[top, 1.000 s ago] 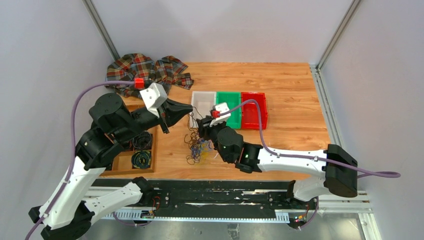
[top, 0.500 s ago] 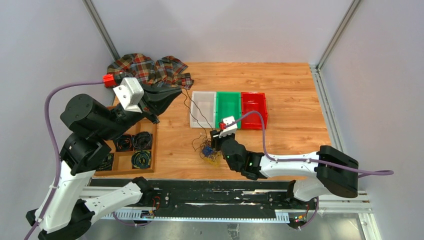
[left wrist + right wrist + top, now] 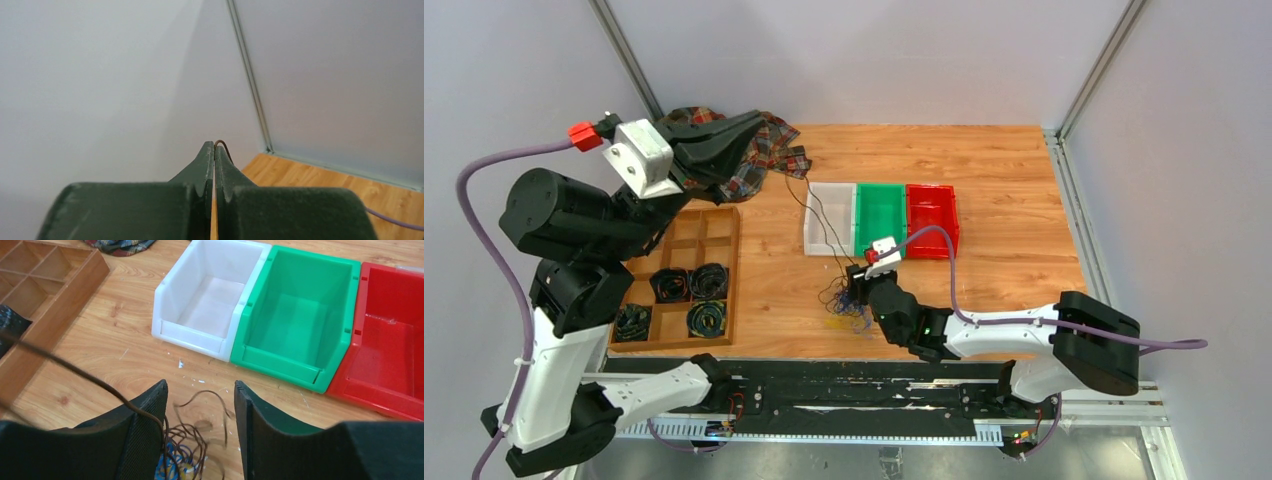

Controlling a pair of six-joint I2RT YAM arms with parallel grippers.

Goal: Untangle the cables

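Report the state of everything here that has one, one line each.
left gripper, jaws shut on the cable, held high
right gripper, jaws open, low over the tangle
cable, stretched from tangle to left gripper
tangle, knotted, below the right gripper
white bin, empty
green bin, empty
red bin, empty where visible
tray, four compartments hold coils
cloth, crumpled

The top external camera looks down from above and behind the arm bases, far enough off to take in the whole wooden bench [image 3: 1014, 180]. The left wrist camera is held high and faces along its dark green end effector [image 3: 214, 148] into the pale grey wall corner [image 3: 250, 90], catching only a sliver of bench. The right wrist camera sits low and close behind its black end effector [image 3: 200, 390]. It faces the white plastic bin [image 3: 210, 290], green plastic bin [image 3: 295, 305] and red plastic bin [image 3: 390, 335], which the top view shares.
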